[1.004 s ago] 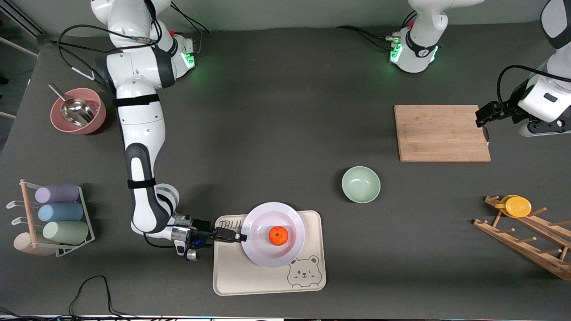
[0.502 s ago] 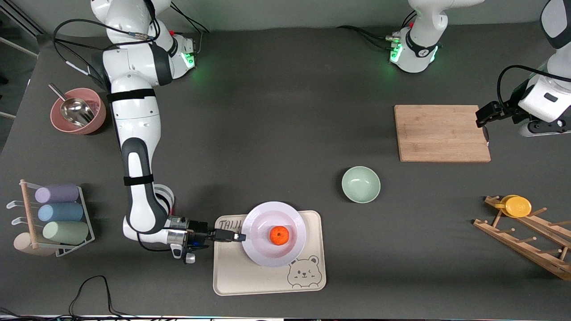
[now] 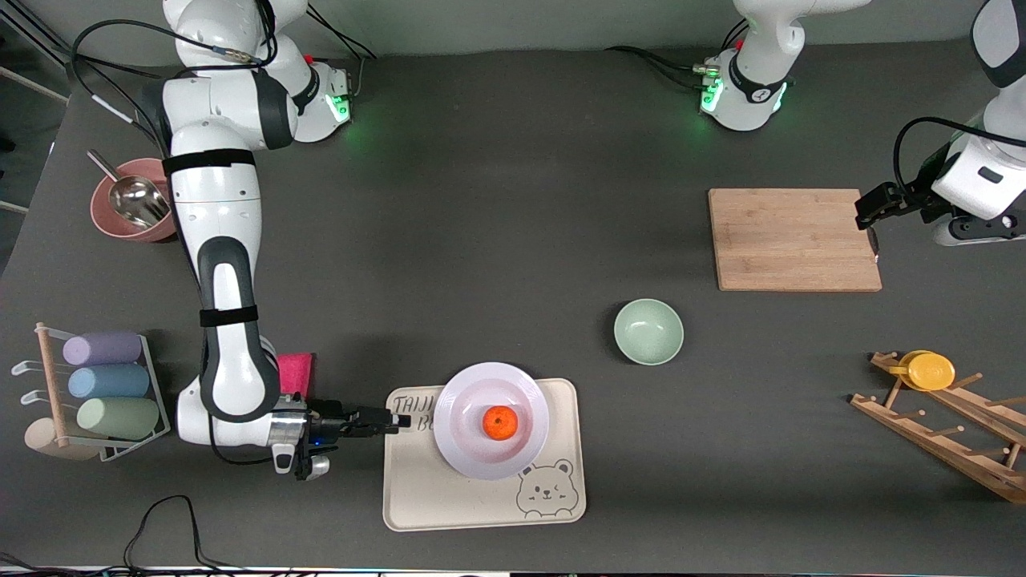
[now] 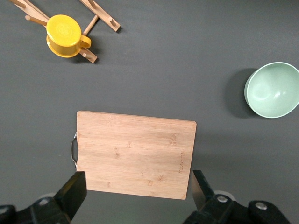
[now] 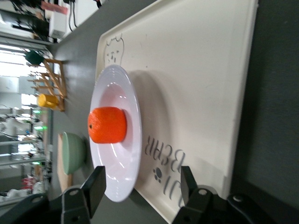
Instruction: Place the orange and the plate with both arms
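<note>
Looking across the counter, I see the plate [image 3: 491, 421] resting on the cream bear tray [image 3: 483, 505], near the counter's front edge and toward the right arm's end, with the orange [image 3: 500, 422] sitting in the plate's middle. My right gripper [image 3: 394, 420] is low over the tray's edge, level with the plate, fingers apart and holding nothing; in the right wrist view the plate's rim [image 5: 122, 186] shows between the two fingers [image 5: 96, 184] but clear of them, not touching. So the plate lies straight ahead of those fingers, along the line they point, toward the left arm's end of the counter. A pink sponge [image 3: 295, 372] lies beside the right arm's forearm.

My left gripper [image 3: 867, 210] waits over the cutting board [image 3: 793, 239] by its handle edge, fingers spread wide and empty, well apart from the plate. A green bowl [image 3: 648, 331] stands between the board and the tray.

To my eye both things are already placed, and the right arm is much the nearer if the plate needs another touch.
</note>
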### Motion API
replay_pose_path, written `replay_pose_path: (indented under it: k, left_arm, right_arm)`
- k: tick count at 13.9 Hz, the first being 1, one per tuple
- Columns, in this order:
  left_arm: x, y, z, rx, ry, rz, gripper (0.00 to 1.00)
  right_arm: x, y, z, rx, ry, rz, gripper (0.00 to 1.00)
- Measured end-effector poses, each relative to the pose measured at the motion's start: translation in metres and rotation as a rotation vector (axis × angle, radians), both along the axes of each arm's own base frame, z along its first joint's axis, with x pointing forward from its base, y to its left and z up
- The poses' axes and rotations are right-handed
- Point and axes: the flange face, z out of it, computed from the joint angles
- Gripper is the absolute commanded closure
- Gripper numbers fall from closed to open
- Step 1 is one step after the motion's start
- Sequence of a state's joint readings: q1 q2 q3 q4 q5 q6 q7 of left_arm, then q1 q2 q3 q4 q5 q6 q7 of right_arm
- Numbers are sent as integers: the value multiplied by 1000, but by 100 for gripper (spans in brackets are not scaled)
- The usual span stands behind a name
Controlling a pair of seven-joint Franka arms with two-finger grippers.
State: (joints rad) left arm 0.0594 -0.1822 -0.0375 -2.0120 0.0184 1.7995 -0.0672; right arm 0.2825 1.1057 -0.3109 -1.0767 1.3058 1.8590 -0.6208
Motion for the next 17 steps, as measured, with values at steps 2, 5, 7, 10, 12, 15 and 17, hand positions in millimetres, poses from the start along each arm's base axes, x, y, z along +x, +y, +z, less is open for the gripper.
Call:
replay_pose_path:
  k: [2,5,7,10,12,15,17]
  left_arm:
    - [0,0,0,0,0,0,0]
    - [0,1,1,0,-1,2,0]
    - [0,2,1,-1,-2,3,0]
    - [-1,2,1,-1,-2,3,0]
    - [-1,2,1,-1,-2,3,0]
    - [-1,2,1,-1,-2,0,0]
    - [-1,2,2,-1,-3,-3,0]
  right_arm:
    - [3,-9,26,-113,-24,58,0]
    - [3,-28,87,-304,1,80,0]
    - [-5,-43,141,-422,33,64,0]
    - [-29,-67,231,-591,45,37,0]
    - [-55,-89,285,-686,48,23,0]
    - [-101,-125,348,-774,37,2,0]
    - [-132,-137,381,-824,22,-10,0]
